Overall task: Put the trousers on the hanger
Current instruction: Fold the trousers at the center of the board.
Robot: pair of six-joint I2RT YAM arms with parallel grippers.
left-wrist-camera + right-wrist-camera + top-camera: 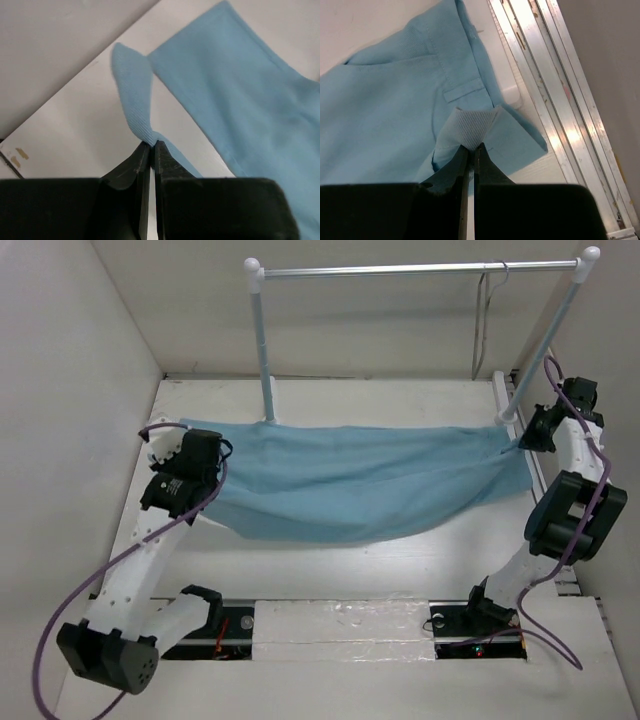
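Stretching from side to side above the white bench (pixel 350 570), a pair of light sky-blue soft fabric trousers (pixel 360 485) is held at both ends between two robot arms and sags in the middle. Whether the sagging part touches the bench cannot be told.

On the left, the left arm's black fingers (pixel 137 167) are clamped together on a small pinched fold at the narrow end of the cloth.

At the back stands a rack with white posts and a silver bar (pixel 410 269). A thin grey metal wire hanger (pixel 479 325) hangs by its hook from that bar near the right post, well apart from the trousers.

On the right, the right arm's black fingers (pixel 457 167) are clamped on a folded corner of the waistband, near a belt loop. Silver metal rails (pixel 555 90) run along the bench just beside them.
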